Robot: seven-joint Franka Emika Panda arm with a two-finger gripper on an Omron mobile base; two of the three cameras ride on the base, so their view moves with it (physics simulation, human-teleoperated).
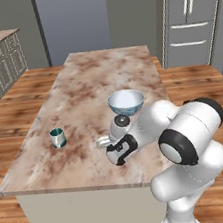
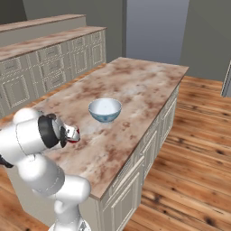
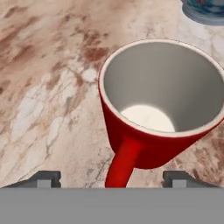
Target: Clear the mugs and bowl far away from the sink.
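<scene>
Two small dark fingertips (image 3: 43, 178) of the robot's pincer (image 3: 111, 179) stand wide apart, with the handle of the little red mug (image 3: 159, 103) rising between them; they do not look to be squeezing it. The red mug stands upright on the brown-and-cream stone island top (image 1: 79, 88), right in front of the pincer, its open mouth up. Just past it sits the big round pale blue bowl (image 1: 126, 102), close by. The small teal mug with a pale rim (image 1: 58, 137) stands well apart, off to the left near the edge. I think the bowl is what could get bumped.
</scene>
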